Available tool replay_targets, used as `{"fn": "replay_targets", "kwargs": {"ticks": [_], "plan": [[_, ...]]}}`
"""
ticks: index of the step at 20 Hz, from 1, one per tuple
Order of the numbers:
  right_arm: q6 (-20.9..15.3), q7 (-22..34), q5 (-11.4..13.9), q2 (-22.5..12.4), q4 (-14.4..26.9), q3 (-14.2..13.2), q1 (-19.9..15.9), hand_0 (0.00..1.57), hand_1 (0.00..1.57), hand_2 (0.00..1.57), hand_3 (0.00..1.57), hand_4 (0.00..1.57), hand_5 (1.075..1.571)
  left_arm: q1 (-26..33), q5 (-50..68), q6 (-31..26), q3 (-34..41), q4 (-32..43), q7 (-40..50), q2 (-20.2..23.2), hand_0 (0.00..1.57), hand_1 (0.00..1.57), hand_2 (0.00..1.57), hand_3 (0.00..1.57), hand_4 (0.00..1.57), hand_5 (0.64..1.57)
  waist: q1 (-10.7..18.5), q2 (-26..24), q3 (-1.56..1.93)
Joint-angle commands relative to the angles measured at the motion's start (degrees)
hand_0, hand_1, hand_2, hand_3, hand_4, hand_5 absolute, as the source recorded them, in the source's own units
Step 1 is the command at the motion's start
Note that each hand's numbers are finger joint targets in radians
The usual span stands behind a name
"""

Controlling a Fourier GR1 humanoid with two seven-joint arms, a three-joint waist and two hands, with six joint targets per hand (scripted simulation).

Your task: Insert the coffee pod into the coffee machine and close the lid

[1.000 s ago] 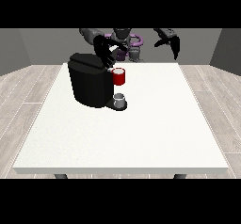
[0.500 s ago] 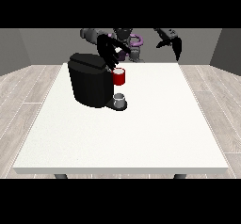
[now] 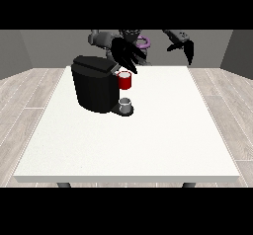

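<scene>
Black coffee machine (image 3: 96,83) sits on the white worktop (image 3: 148,135), a red thing at the machine (image 3: 124,80) on its front and a grey thing (image 3: 126,103), possibly the pod, just below. The hand at the view's left (image 3: 127,55), fingers spread and empty, hovers just above; the hand at the view's right (image 3: 184,45) hangs well apart, fingers unclear.

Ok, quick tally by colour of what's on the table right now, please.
Black: 1, the coffee machine
Red: 1, a red thing at the machine
Grey: 1, a grey thing on the machine's base below the red one; I cannot tell whether it is the pod
Total: 3 on the white table
</scene>
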Motion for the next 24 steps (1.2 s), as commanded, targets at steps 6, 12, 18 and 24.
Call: {"fn": "replay_targets", "kwargs": {"ticks": [6,12,18,24], "plan": [[-1.48,-8.53,-2.92,7.97,-3.69,2.49,-8.71,0.0,0.0,0.0,0.0,0.0,1.571,-4.75,0.7,-2.34,-1.16,0.43,0.8,0.29,0.0,0.0,0.0,0.0,0.27,1.571,7.75,3.06,-2.58],[-2.36,-15.51,-2.44,8.99,4.28,1.68,-11.85,0.0,0.0,0.0,0.0,0.1,1.571,-5.07,0.14,-1.53,-3.22,-3.66,2.65,-1.33,0.0,0.0,0.0,0.0,0.32,1.571,7.79,5.2,-2.59],[-1.49,-21.22,-3.34,12.83,6.35,3.2,-11.1,0.0,0.0,0.0,0.0,0.0,1.571,0.05,-0.98,0.39,-4.04,-3.9,1.88,-2.75,0.0,0.0,0.0,0.0,0.27,1.571,3.83,2.46,-2.6],[-1.4,-26.2,-4.31,21.72,2.82,8.13,-5.08,0.0,0.0,0.0,0.0,0.18,1.571,5.65,0.88,0.29,0.23,-0.52,-0.29,-0.48,0.0,0.0,0.0,0.0,0.27,1.571,-2.79,-3.71,-2.61]]}}
